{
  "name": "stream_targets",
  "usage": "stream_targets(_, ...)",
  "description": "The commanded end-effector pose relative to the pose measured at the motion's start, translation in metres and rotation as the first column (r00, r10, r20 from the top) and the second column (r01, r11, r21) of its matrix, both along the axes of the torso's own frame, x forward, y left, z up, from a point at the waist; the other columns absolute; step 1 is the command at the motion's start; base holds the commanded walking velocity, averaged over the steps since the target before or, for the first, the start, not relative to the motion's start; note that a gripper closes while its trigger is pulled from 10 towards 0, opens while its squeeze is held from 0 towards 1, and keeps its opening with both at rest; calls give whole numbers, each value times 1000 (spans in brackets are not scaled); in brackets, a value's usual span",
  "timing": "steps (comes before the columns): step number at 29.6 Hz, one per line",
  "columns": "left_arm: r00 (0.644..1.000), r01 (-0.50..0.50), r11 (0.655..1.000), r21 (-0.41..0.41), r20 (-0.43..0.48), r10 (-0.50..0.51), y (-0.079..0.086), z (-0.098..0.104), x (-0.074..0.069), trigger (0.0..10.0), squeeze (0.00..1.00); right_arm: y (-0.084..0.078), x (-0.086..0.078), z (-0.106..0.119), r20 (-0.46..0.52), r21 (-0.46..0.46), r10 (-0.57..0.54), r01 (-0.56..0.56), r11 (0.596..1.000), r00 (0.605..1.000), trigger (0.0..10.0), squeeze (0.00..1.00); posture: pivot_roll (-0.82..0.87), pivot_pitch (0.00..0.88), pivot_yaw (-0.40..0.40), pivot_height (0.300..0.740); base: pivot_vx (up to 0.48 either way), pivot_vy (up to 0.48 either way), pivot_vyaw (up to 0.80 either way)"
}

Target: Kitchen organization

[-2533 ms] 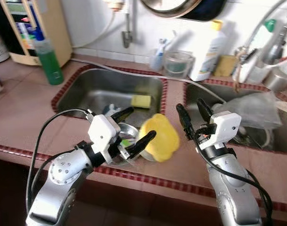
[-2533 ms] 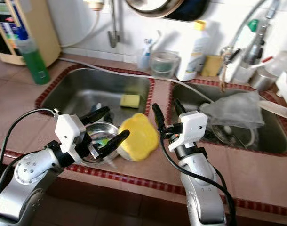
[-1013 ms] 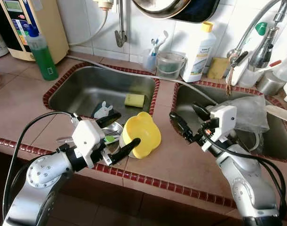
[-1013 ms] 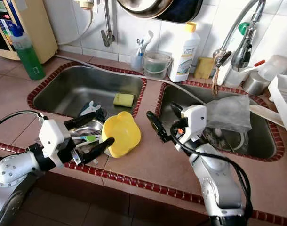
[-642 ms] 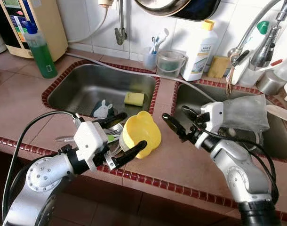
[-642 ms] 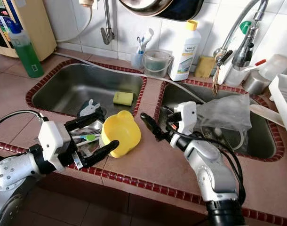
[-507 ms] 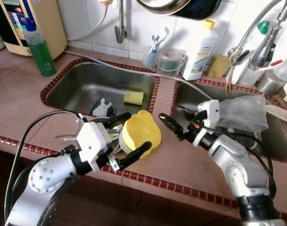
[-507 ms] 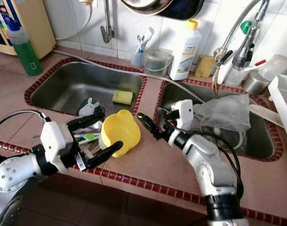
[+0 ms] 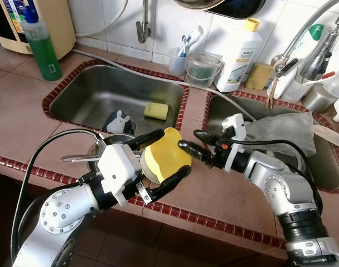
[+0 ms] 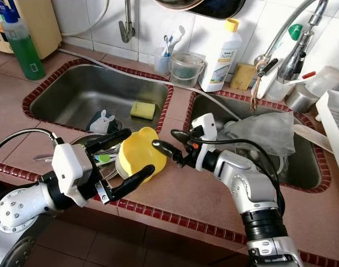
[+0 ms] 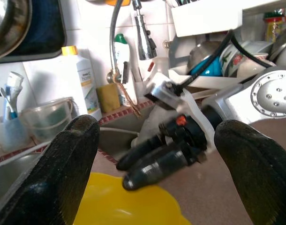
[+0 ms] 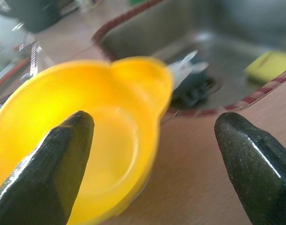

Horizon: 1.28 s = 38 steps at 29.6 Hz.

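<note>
A yellow plastic bowl [image 9: 163, 153] stands tilted on its side at the counter's front edge, between the two sinks. My left gripper [image 9: 174, 151] is open and hovers above it. My right gripper [image 9: 188, 139] is open too and comes in from the right, its lower fingertip right at the bowl's rim. In the right wrist view the bowl's hollow [image 12: 91, 136] faces the camera between the two fingertips [image 12: 63, 154]. In the left wrist view the bowl's edge [image 11: 129, 206] lies under the right gripper [image 11: 145, 166].
A steel bowl with utensils [image 9: 94, 154] sits just left of the yellow one. The left sink [image 9: 80, 100] holds a yellow sponge [image 9: 156, 109] and a small bunny-shaped piece [image 9: 118, 119]. A plastic bag [image 9: 289, 130] fills the right sink. Bottles [image 9: 242, 49] and a cup [image 9: 198, 68] line the back wall.
My right gripper has come down and turned left to the bowl's rim. The left gripper's fingers now reach further over the bowl, which stands more on its side.
</note>
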<state>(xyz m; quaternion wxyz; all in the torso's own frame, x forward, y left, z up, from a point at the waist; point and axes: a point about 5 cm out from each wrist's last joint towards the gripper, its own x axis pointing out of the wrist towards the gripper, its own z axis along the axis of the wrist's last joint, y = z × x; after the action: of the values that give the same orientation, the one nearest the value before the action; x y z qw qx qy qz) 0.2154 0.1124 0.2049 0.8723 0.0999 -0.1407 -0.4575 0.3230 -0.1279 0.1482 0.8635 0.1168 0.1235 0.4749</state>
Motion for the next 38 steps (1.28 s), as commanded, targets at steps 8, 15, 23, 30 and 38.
stream_targets(8,1000,19,1000,-14,19,-18,-9,6,-6,10000,0,0,2,-11,-69,-45,57,-60,997,996,7412,0,155,108,-147,740,0,0,0)
stream_targets(15,999,35,999,-6,9,-35,-12,2,-8,10000,0,0,7,-15,-88,-42,20,-24,999,996,1020,0,159,88,-147,740,0,0,0)
stream_targets(23,997,62,998,11,-39,-61,-16,-11,-13,10000,0,2,14,-11,-66,-13,-11,10,1000,998,0,0,156,68,-137,740,0,0,0)
stream_targets(30,997,62,998,10,-35,-62,-15,-10,-10,10000,0,2,17,-9,-60,6,-28,29,1000,998,0,0,155,60,-133,740,0,0,0)
stream_targets(38,997,68,998,7,-31,-68,-16,-9,-11,10000,0,2,18,-7,-70,34,-42,44,998,997,0,0,153,61,-129,740,0,0,0)
